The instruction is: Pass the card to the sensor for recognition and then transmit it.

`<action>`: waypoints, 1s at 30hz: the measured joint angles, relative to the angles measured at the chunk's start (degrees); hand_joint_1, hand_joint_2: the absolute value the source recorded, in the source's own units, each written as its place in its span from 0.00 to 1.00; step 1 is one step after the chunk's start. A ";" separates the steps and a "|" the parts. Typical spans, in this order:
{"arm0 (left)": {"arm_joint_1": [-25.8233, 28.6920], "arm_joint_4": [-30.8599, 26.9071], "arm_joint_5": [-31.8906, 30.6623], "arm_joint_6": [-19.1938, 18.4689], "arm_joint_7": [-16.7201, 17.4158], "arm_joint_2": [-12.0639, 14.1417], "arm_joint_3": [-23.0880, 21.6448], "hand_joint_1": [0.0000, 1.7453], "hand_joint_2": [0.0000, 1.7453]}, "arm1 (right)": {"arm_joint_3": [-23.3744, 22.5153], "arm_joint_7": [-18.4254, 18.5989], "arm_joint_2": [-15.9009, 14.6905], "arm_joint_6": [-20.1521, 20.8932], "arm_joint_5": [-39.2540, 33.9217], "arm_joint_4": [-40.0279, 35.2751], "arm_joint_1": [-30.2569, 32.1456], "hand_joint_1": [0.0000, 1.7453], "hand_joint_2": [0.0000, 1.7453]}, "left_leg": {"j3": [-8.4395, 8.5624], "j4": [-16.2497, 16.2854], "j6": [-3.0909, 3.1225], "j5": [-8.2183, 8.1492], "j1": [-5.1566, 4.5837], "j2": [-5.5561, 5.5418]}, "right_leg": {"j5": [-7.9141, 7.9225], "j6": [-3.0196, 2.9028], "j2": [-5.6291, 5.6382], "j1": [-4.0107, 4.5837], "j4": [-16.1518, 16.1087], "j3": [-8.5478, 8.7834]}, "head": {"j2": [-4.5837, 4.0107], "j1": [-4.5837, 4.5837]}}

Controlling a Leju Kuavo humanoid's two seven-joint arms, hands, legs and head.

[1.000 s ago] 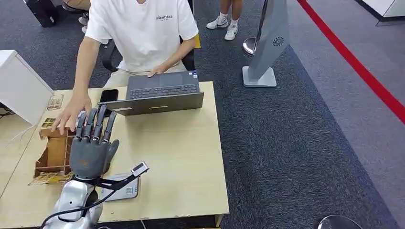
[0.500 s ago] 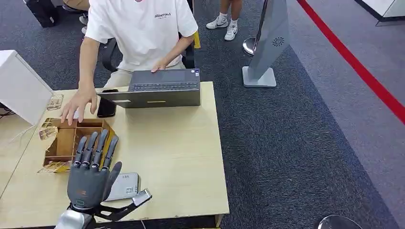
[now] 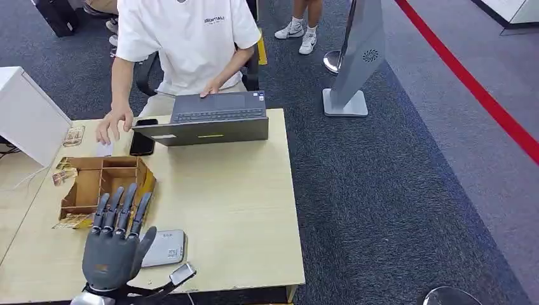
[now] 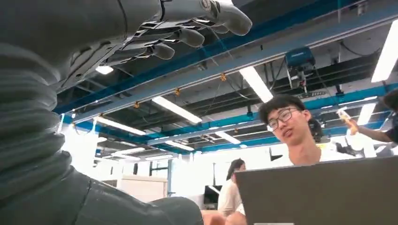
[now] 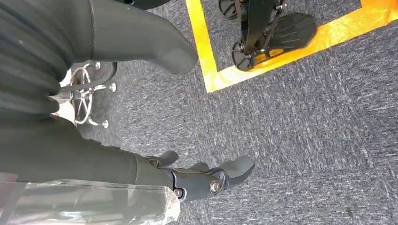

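The robot's left hand (image 3: 113,248) hovers flat over the near left part of a wooden table (image 3: 235,210), fingers (image 3: 121,206) straight, spread and holding nothing.

Just beside that hand, near the table's near edge, lies a grey sensor (image 3: 165,248) bearing a small label. A small white card (image 3: 105,149) rests near the far left edge, under the hand (image 3: 114,124) of a seated person (image 3: 184,44) in a white T-shirt. A partitioned wooden box (image 3: 102,184) sits along the left side, between the card and the sensor. A dark phone (image 3: 143,136) and an open grey laptop (image 3: 210,117) occupy the far edge. In its wrist view, the right hand (image 5: 117,159) hangs above grey carpet (image 5: 305,117) marked with yellow tape (image 5: 206,47), fingers loosely extended and empty.
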 joint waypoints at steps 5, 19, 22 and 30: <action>-0.01 3.50 1.70 0.00 -2.50 -0.15 4.61 0.00 1.00 | -0.02 0.13 0.00 -0.07 0.11 -0.02 0.00 0.00 1.00 | -0.01 0.00 0.00 0.00 0.01 0.00 | 0.00 0.00 0.00 0.01 0.00 0.00 | 0.00 -0.02; 2.33 10.65 3.67 -0.09 -2.73 2.27 10.18 0.00 1.00 | -0.02 1.16 0.00 0.04 0.26 0.00 -0.01 0.00 1.00 | -0.04 0.00 0.00 0.00 0.01 -0.04 | -0.01 0.00 -0.02 0.01 0.00 -0.02 | 0.00 -0.02; 2.42 12.17 4.34 -0.13 -2.73 2.88 11.14 0.00 1.00 | -0.02 1.16 0.00 0.43 0.50 -0.02 0.01 0.00 1.00 | -0.05 0.00 0.00 0.00 0.02 -0.04 | -0.01 0.00 -0.02 0.02 0.00 -0.02 | 0.00 0.00; 1.51 16.13 4.72 -0.09 -2.73 3.45 13.31 0.00 1.00 | 0.00 1.16 0.00 0.61 1.07 -0.02 -0.01 0.00 1.00 | -0.05 0.00 0.00 0.00 0.02 -0.04 | 0.00 0.00 -0.02 0.01 0.00 -0.01 | 0.00 0.00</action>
